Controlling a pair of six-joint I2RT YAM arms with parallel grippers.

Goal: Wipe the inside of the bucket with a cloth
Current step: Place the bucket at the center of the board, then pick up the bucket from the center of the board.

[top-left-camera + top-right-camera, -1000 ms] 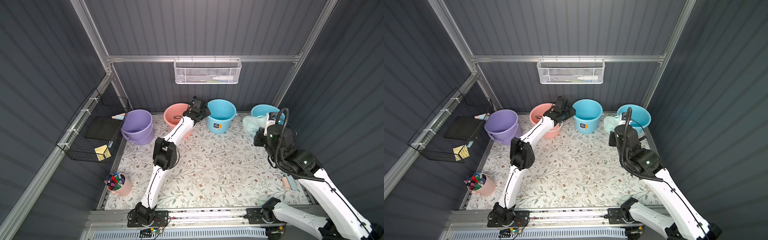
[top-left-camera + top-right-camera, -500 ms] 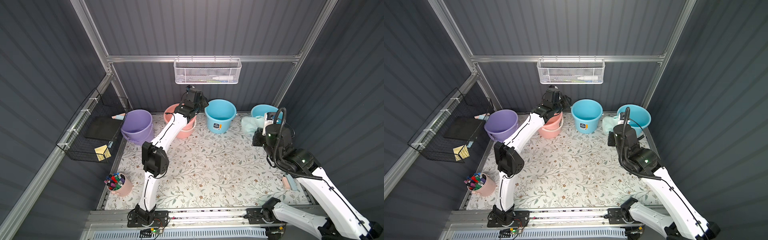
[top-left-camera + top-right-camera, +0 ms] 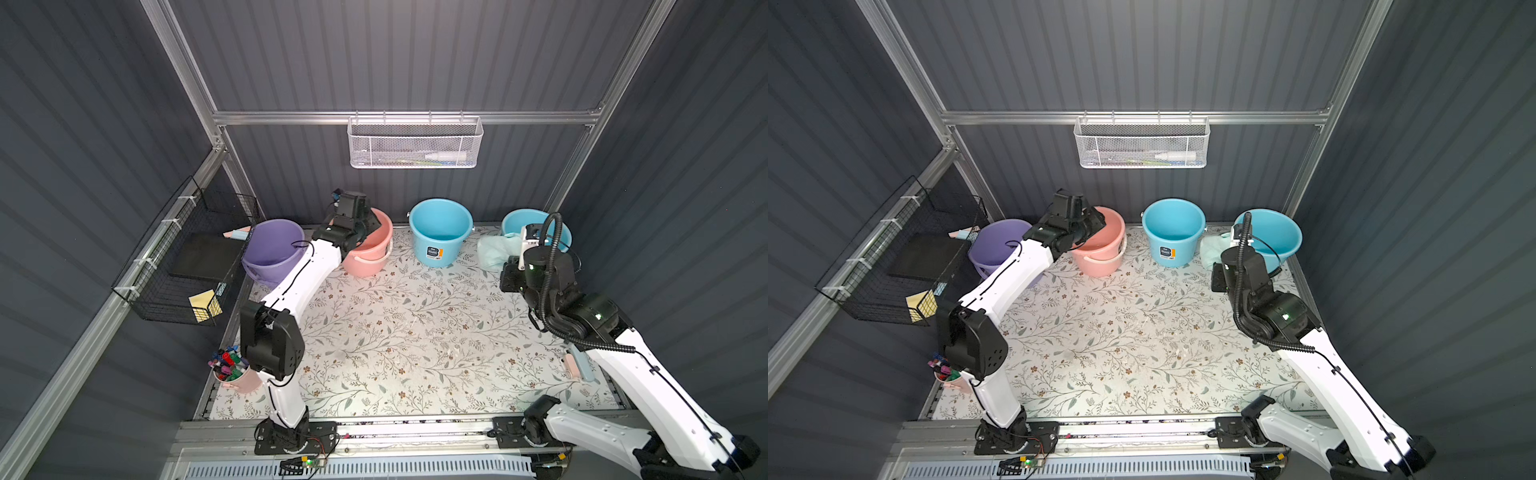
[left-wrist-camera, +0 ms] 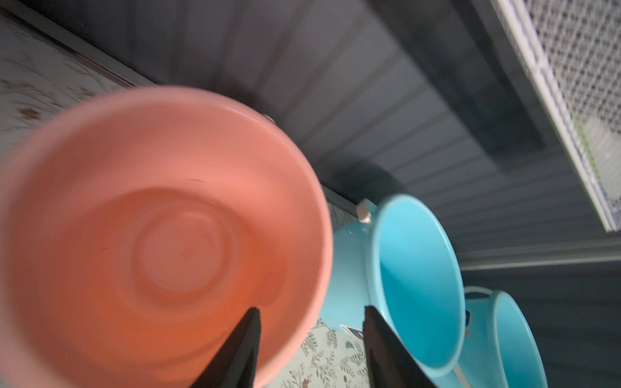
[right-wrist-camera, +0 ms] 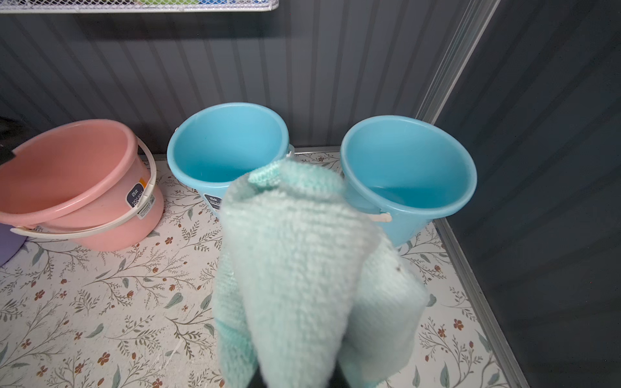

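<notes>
Left tool point(image 4: 311, 310): jaws half apart, over the opening of the pink bucket point(image 3: 374, 249), not gripping it. The bucket sits upright at 11 o'clock on the desk point(image 3: 415, 332). Right tool point(image 3: 517, 249): clamped on the cloth point(image 5: 295, 255). The bucket lies at 9 o'clock from the cloth, so the right arm needs to travel that way.

floral mat point(image 3: 395, 332) open, bucket row point(image 3: 440, 232) blocks rear
</notes>
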